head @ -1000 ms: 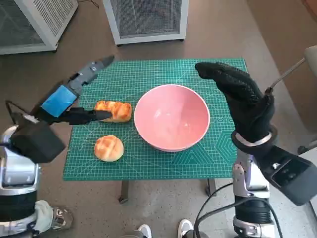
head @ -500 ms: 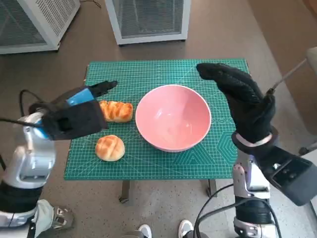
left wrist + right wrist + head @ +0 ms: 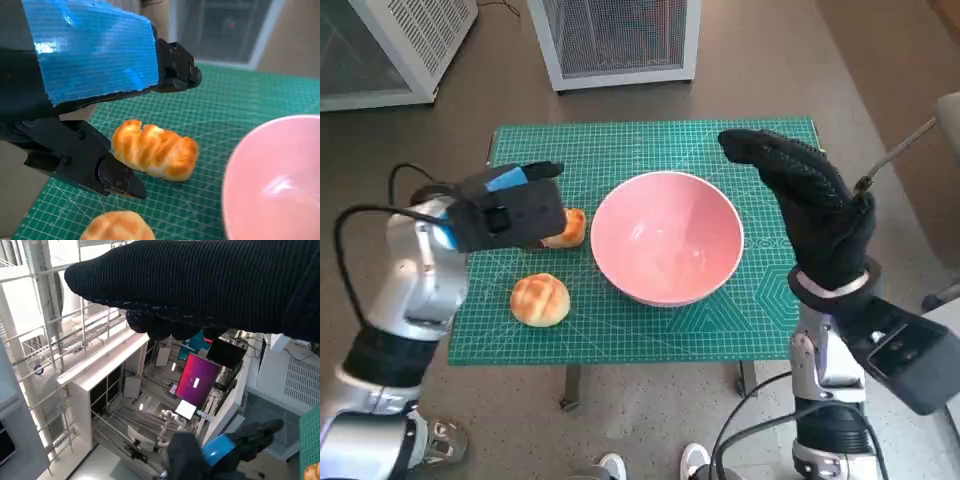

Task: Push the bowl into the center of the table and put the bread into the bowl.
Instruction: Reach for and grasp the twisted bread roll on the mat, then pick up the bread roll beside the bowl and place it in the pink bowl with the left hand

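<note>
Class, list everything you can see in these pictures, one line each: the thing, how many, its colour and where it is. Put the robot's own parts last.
bowl: one, pink, near the middle of the mat.
long bread: one, golden, left of the bowl, below the left hand's fingers, not gripped.
round bun: one, golden, on the mat nearer the robot than the long bread.
cutting mat: one, green, covering the table top.
cabinets: two, white with mesh fronts, on the floor beyond the table.
shoes: a white pair at the picture's bottom edge.
left hand: one, black with blue tape, over the long bread.
right hand: one, black knitted glove, raised right of the bowl, holding nothing.
</note>
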You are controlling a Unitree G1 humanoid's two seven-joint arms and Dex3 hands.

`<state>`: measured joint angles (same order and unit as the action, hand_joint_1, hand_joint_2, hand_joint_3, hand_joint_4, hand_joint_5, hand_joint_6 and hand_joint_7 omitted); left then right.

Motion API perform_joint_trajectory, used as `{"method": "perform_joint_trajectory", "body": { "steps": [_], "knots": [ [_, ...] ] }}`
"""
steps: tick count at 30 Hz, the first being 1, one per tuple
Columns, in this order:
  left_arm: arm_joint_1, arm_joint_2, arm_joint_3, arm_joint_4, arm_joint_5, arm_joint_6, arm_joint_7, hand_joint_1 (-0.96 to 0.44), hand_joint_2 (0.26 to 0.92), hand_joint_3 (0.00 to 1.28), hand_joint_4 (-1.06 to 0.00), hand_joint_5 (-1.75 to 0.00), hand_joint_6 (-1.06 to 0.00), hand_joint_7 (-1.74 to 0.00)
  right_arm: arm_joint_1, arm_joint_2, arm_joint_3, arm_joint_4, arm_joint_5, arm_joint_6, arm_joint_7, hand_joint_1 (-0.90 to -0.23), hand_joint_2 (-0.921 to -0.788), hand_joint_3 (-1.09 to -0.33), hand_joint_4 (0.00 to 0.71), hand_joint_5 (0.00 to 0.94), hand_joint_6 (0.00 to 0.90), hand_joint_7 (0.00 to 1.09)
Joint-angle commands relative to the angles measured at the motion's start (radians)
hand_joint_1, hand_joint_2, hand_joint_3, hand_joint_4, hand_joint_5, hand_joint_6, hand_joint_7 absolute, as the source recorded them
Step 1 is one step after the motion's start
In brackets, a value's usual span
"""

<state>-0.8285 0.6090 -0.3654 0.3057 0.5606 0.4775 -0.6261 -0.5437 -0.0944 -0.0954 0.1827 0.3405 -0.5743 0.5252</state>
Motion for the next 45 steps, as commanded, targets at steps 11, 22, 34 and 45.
{"method": "perform_joint_trajectory", "body": {
  "steps": [11,22,34,45],
  "knots": [
    [-0.160,-0.130,-0.093,0.450,0.068,-0.121,0.145,-0.01,0.754,0.01,-0.16,-0.01,-0.32,-0.02,0.035,-0.008,0.000,0.006,0.000,0.007,-0.005,-0.431,-0.921,-0.443,0.368,0.000,0.001,0.72],
    [-0.223,-0.202,-0.145,0.746,0.093,-0.242,0.252,0.03,0.773,0.02,-0.29,-0.06,-0.38,-0.04,0.043,-0.009,-0.006,0.007,0.004,0.002,-0.006,-0.425,-0.921,-0.442,0.370,0.001,0.014,0.73],
    [-0.222,-0.193,-0.165,0.836,0.111,-0.363,0.345,0.18,0.895,0.10,-0.67,-1.18,-0.69,-0.64,0.046,-0.008,-0.009,0.001,0.011,0.007,-0.011,-0.424,-0.921,-0.439,0.372,0.002,0.021,0.73],
    [-0.219,-0.138,-0.135,0.759,0.096,-0.449,0.399,0.00,0.918,0.10,-0.58,-1.34,-0.67,-1.06,0.048,0.002,-0.005,0.004,0.016,0.004,-0.009,-0.426,-0.921,-0.432,0.372,0.002,0.023,0.72]
  ]
}}
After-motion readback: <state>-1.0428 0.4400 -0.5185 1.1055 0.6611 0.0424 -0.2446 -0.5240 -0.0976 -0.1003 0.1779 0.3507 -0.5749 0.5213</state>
